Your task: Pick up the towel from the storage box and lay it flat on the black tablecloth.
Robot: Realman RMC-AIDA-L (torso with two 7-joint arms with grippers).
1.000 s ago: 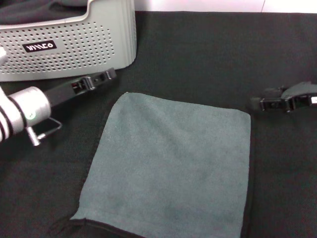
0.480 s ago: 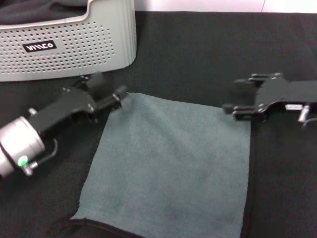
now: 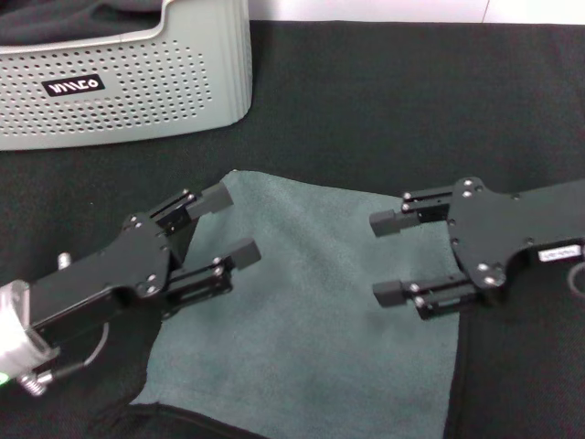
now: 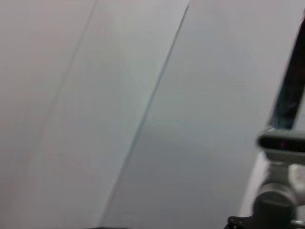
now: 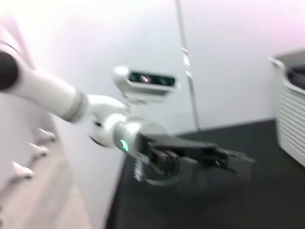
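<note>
From the head camera you look down on the black tablecloth [image 3: 384, 101] that covers the bench. The towel [image 3: 320, 320], grey-green and fluffy, lies spread flat on it in the middle of your view, with a thin dark edge showing along its near and right sides. The storage box [image 3: 137, 82], pale and dotted with holes, with a small black label, sits at the far left, well apart from the towel; something dark shows inside its rim.

Your left pincer [image 3: 224, 229] is over the towel's left edge, near its far-left corner, with both fingers spread apart and nothing between them. Your right pincer [image 3: 386, 258] is over the towel's right part, pointing toward the left one, its two fingers also spread wide and empty. Neither one touches the fabric.

The left wrist camera shows only a pale wall and part of the right arm. The right wrist camera shows the left arm and its pincer [image 5: 238, 164] above the black cloth, with a corner of the box [image 5: 290, 105] at the edge.
</note>
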